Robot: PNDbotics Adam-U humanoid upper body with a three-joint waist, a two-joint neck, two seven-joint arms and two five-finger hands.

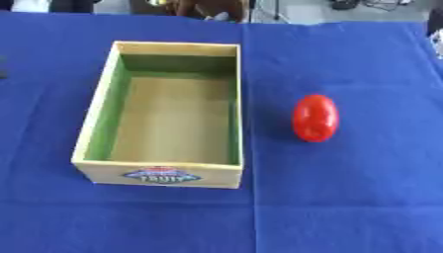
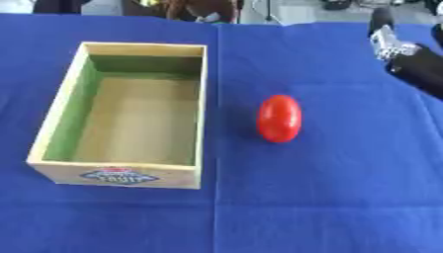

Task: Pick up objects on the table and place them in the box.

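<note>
Box (image 1: 93,129) left of centre on blue cloth (image 1: 346,207), open, nothing inside. Red oval (image 1: 315,118) just right of it, apart from the wall, lying lengthwise. Right arm (image 2: 414,58) at the upper right edge in the right eye view, just its tip in the left eye view, well apart from oval; hand visible, fingers wide open. Left hand's tip just seen at the left edge. Likely best: reached from the right, closed across the narrow middle, lifted clear of the rim, set down inside.
</note>
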